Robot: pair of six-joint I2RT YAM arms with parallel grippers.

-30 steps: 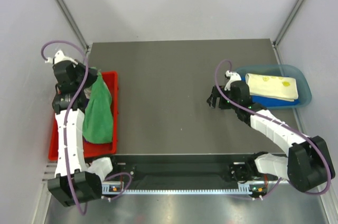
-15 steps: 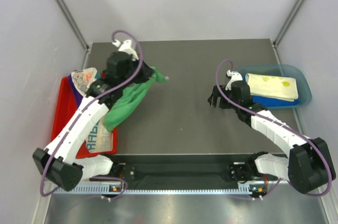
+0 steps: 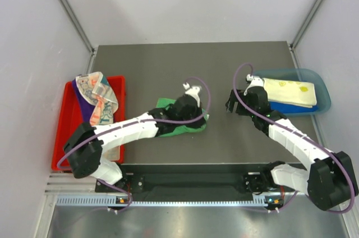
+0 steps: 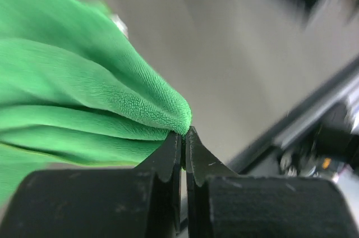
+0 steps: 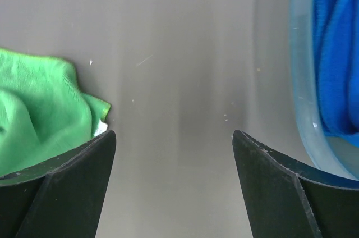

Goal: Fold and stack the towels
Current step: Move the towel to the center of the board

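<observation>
A plain green towel (image 3: pixel 180 124) lies bunched on the dark table near the middle front. My left gripper (image 3: pixel 193 111) is shut on its edge; in the left wrist view the fingertips (image 4: pixel 184 136) pinch a fold of the green towel (image 4: pixel 84 92). My right gripper (image 3: pixel 231 106) is open and empty, just left of the blue bin, above bare table; the green towel (image 5: pixel 39 109) shows at the left of its wrist view. A pale yellow printed towel (image 3: pixel 289 92) lies folded on a royal blue towel (image 5: pixel 336 69) in the bin. A white lettered towel (image 3: pixel 98 99) and a purple one (image 3: pixel 81 97) lie in the red tray.
The red plastic tray (image 3: pixel 67 137) sits at the table's left edge. The translucent blue bin (image 3: pixel 322 100) sits at the right edge. Grey walls enclose the table on three sides.
My left arm has carried the green towel from the red tray to the middle of the table and lowered it there. The right gripper has barely moved.
</observation>
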